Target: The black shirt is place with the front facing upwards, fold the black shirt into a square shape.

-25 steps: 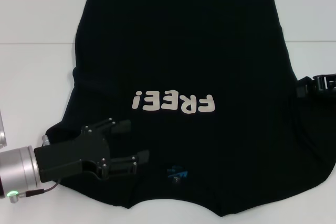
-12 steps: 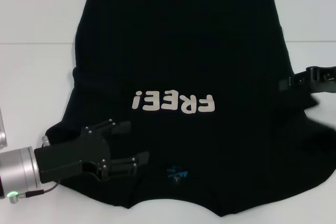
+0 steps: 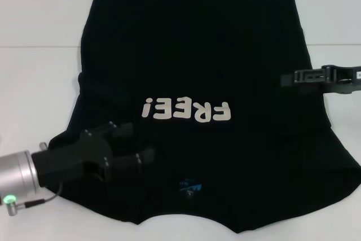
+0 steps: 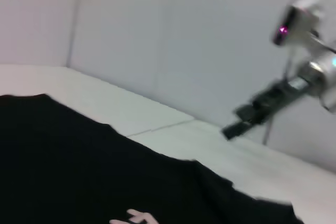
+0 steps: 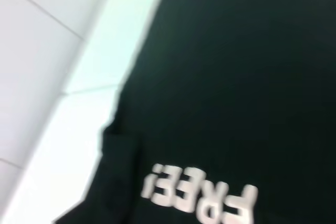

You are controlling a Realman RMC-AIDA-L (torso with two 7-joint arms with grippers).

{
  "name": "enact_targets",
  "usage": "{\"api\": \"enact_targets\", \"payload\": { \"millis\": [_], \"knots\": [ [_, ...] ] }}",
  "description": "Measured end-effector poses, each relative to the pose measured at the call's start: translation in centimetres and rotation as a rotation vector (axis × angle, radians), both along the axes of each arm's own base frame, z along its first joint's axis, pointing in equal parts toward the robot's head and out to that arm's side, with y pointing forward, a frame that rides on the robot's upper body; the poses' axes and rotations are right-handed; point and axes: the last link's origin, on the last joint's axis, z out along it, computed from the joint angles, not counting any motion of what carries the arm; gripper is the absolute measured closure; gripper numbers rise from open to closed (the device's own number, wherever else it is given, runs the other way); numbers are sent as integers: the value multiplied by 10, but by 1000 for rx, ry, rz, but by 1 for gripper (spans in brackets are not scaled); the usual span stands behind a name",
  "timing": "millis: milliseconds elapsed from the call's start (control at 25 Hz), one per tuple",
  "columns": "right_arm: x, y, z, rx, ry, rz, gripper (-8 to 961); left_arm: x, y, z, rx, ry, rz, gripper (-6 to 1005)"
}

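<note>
You are looking down at the black shirt (image 3: 192, 71), which is lying flat on the white table (image 3: 34, 83) with its front facing up. The pale "FREE!" lettering (image 3: 187, 110) is showing near the middle, and the small blue neck label (image 3: 189, 185) is sitting at the near end, close to the robot.

Your left gripper (image 3: 135, 141) is hanging over the near left part of the shirt, beside the neck. Its two fingers (image 3: 121, 128) are standing apart, with nothing between them.

Your right gripper (image 3: 289, 79) is reaching in over the right side of the shirt, a bit farther away than the lettering. You cannot tell if its fingers are apart or together.
</note>
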Motion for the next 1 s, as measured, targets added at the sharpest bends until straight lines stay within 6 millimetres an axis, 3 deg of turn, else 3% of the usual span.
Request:
{"api": "enact_targets", "payload": {
  "millis": [200,560,720,1000],
  "knots": [
    [18,-39,1,59,85,239,119,-8,12,23,-20,-131,218,109],
    [50,-117,-45,225,29,633,127,-27,12,69,-153,-237,558,111],
    [52,-126,-59,264,-9,700,125,-42,11,84,-230,-162,747,111],
    [54,-127,-71,271,-65,774,121,-54,15,103,-253,-28,904,112]
  ]
}}
